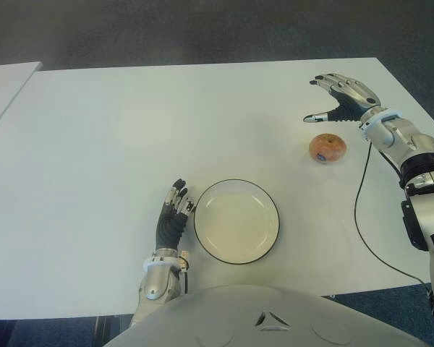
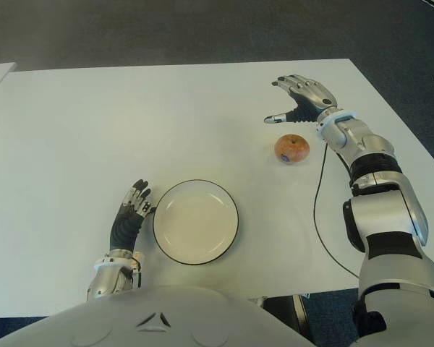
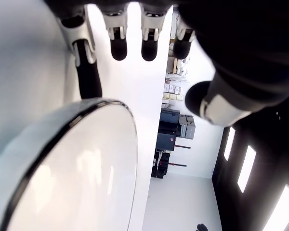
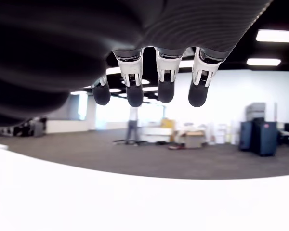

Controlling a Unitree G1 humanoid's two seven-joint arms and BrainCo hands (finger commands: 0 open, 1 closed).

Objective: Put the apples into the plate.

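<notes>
We see one apple [image 1: 327, 147] on the smooth white table [image 1: 94, 144], round and reddish-orange with a small blue sticker on its skin, lying toward the robot's right side and well apart from the plate [image 1: 236, 220]. We count one plate: a round, shallow, glossy cream dish edged by a thin dark rim, with nothing in it, set near the table's front edge.

The right hand [image 1: 341, 100], metallic grey with dark fingertips, shows just beyond the apple, its fingers spread and its thumb stretched out toward the left; it holds nothing and does not touch the fruit. In the right wrist view we see four dark-tipped fingers [image 4: 165, 89] hanging straight and apart from one another.

The left hand [image 1: 174, 213], dark and ribbed like rubber, shows just beside the plate on its left, fingers extended and holding nothing. In the left wrist view its fingertips [image 3: 119, 47] point along the table next to the plate's dark rim.

A thin black cable [image 1: 362, 217] trails across the table under the right arm.
</notes>
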